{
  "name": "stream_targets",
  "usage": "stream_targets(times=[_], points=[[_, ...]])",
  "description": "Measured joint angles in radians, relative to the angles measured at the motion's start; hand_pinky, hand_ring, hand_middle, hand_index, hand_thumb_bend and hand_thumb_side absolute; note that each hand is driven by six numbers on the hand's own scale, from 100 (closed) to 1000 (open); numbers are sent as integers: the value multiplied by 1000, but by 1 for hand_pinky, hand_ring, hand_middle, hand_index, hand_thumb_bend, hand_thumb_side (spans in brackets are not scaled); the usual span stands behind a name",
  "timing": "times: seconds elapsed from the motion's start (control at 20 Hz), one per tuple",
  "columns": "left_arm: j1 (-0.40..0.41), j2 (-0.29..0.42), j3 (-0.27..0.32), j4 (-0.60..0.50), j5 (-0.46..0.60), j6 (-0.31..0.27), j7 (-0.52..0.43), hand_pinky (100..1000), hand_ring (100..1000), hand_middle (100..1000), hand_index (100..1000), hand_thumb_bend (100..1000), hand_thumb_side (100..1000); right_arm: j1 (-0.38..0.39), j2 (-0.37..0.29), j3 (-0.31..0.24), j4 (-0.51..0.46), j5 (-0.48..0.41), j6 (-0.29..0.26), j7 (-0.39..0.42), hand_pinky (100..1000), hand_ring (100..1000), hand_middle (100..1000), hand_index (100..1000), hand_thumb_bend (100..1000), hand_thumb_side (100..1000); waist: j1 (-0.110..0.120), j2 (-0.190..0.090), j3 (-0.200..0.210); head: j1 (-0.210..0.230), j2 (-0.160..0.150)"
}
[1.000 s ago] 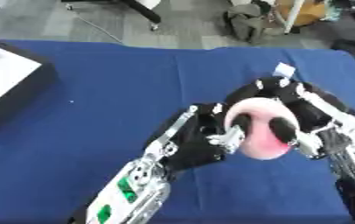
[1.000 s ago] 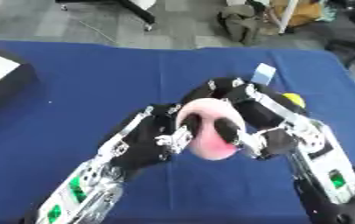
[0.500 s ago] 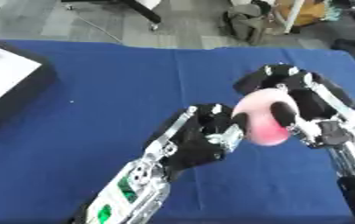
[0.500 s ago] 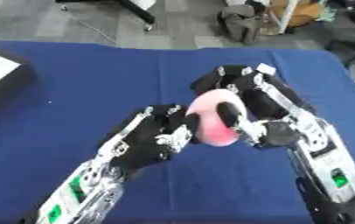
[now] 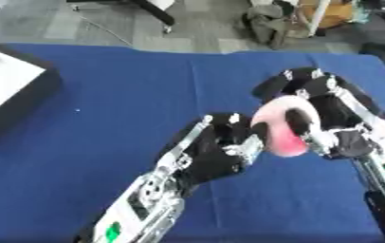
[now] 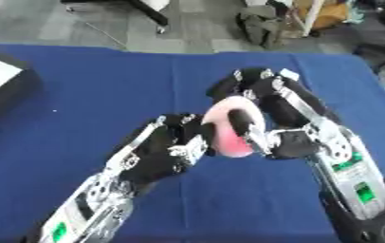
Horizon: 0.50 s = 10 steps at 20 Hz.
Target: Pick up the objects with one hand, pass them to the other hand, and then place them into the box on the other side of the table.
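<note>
I am curling my right hand [image 5: 337, 128] round the pink ball [image 5: 280, 126] above the bench [image 5: 129, 85], my half-closed left hand [image 5: 221, 154] touching its side. Mid-handover; next the left must take it toward the box [image 5: 9, 97] at nine o'clock

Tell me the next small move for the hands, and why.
Probably close the left hand round the pink object. The right hand has its fingers curled on it, while the left only meets its near side, and the box lies to the left.

Pink ball [image 5: 280, 129], blue table [image 5: 129, 90], black-and-white box [image 5: 9, 95].
</note>
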Motion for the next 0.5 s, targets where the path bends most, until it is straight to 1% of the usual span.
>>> stream_targets(times=[0.1,0.15,0.2,0.25,0.35,0.4,0.45,0.5], points=[[1,0,0,0,0,0,0,654,665,595,427,159,254,-1,0,3,0,8,-5,-12,741,732,554,357,100,470,0,0,0,0,0],[3,0,0,1,0,0,0,665,689,633,479,260,289,-4,0,6,0,11,-7,-17,741,732,554,356,100,470,0,0,0,0,0],[4,0,0,2,0,0,-1,671,702,652,504,308,305,-6,0,8,0,12,-10,-19,741,731,554,356,100,470,0,0,0,0,0],[6,0,0,4,-1,0,-2,684,730,695,555,433,343,-9,0,11,0,12,-12,-21,741,731,553,355,100,470,0,0,0,0,0],[6,0,0,6,-5,-1,-8,691,748,723,608,527,375,-9,0,15,0,13,-15,-22,741,731,553,354,100,470,0,0,0,0,0],[6,0,0,6,-11,-1,-11,702,767,749,670,593,392,-9,0,18,0,13,-17,-21,741,731,553,354,100,470,0,0,0,0,0],[6,0,0,7,-18,-1,-14,712,784,774,709,648,403,-10,-1,19,0,13,-20,-20,741,731,553,353,100,470,0,0,0,0,0],[6,0,0,9,-28,-1,-17,719,795,792,733,679,411,-12,-1,19,0,13,-21,-20,741,731,553,353,100,470,0,0,0,0,0]])
